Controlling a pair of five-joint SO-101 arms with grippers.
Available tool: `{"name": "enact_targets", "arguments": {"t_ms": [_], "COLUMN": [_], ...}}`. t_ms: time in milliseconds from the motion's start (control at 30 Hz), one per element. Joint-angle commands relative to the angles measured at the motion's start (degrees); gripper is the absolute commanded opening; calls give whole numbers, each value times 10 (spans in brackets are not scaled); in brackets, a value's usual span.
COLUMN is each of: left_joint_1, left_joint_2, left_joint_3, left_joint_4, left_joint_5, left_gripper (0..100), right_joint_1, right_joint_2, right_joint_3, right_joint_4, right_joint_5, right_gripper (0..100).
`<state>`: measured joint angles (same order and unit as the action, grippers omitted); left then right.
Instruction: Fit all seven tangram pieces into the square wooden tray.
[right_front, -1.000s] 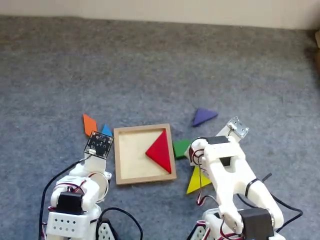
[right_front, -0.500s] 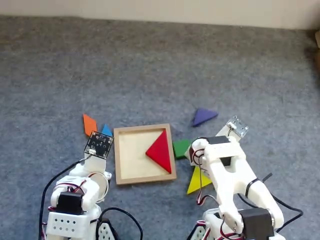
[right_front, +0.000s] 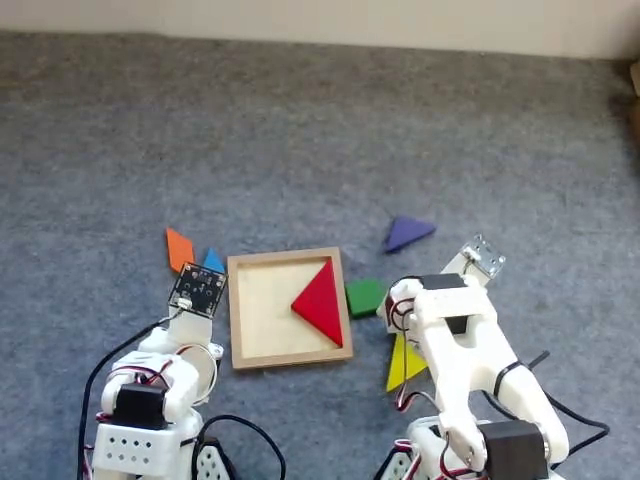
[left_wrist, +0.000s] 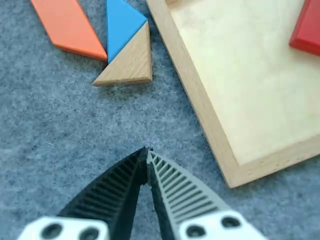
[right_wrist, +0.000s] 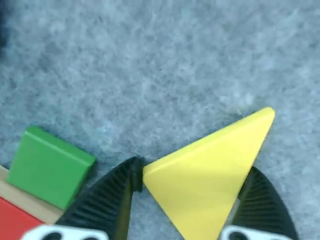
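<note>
The square wooden tray (right_front: 240, 310) lies between the arms, with a red triangle (right_front: 320, 300) against its right side. A green square (right_front: 364, 296) sits just outside that side. My right gripper (right_wrist: 192, 175) is shut on the yellow triangle (right_wrist: 205, 175), one finger on each side of it, low over the carpet near the green square (right_wrist: 47, 172). In the high view the yellow triangle (right_front: 405, 362) pokes out from under the right arm (right_front: 455, 335). My left gripper (left_wrist: 147, 152) is shut and holds nothing, close to the tray (left_wrist: 200, 115) corner. Beyond it lie an orange parallelogram (left_wrist: 67, 27), a blue triangle (left_wrist: 122, 22) and a wooden triangle (left_wrist: 130, 62).
A purple triangle (right_front: 408, 232) lies alone on the grey carpet beyond the right arm. The orange parallelogram (right_front: 179, 249) and blue triangle (right_front: 213, 262) sit left of the tray. Most of the tray floor is bare wood. Open carpet stretches farther out.
The right arm has shifted slightly to the right, and the yellow triangle has moved and turned with it. The green square now shows more fully. The left arm has kept still.
</note>
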<state>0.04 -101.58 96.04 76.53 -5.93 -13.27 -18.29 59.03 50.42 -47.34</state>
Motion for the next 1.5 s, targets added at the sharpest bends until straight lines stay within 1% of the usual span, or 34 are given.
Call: {"name": "enact_targets", "arguments": {"t_ms": [0, 67, 333, 567, 700, 833, 1000, 1267, 1367, 1467], "left_joint_1": [-4, -4, -4, -4, -4, -4, -4, -4, -4, -4], "left_joint_2": [-33, -33, -33, -33, -33, -33, -33, -33, -33, -33], "left_joint_3": [11, 11, 11, 11, 11, 11, 11, 11, 11, 11], "left_joint_4": [7, 7, 7, 7, 7, 7, 7, 7, 7, 7], "left_joint_5": [1, 1, 1, 1, 1, 1, 1, 1, 1, 1], "left_gripper": [7, 7, 7, 7, 7, 7, 7, 7, 7, 7], "right_joint_1": [9, 9, 9, 6, 5, 5, 4, -58, -82, -107], "right_joint_2": [-8, -8, -8, -9, -9, -9, -9, -3, -3, -3], "right_joint_3": [1, 0, -31, -112, -141, -148, -181, -241, -258, -264], "right_joint_4": [-7, -7, -4, 87, 105, 105, 106, 103, 103, 102], "right_joint_5": [55, 70, 73, 73, 74, 127, 164, 276, 338, 419], "right_gripper": [188, 188, 188, 188, 187, 187, 187, 187, 187, 187]}}
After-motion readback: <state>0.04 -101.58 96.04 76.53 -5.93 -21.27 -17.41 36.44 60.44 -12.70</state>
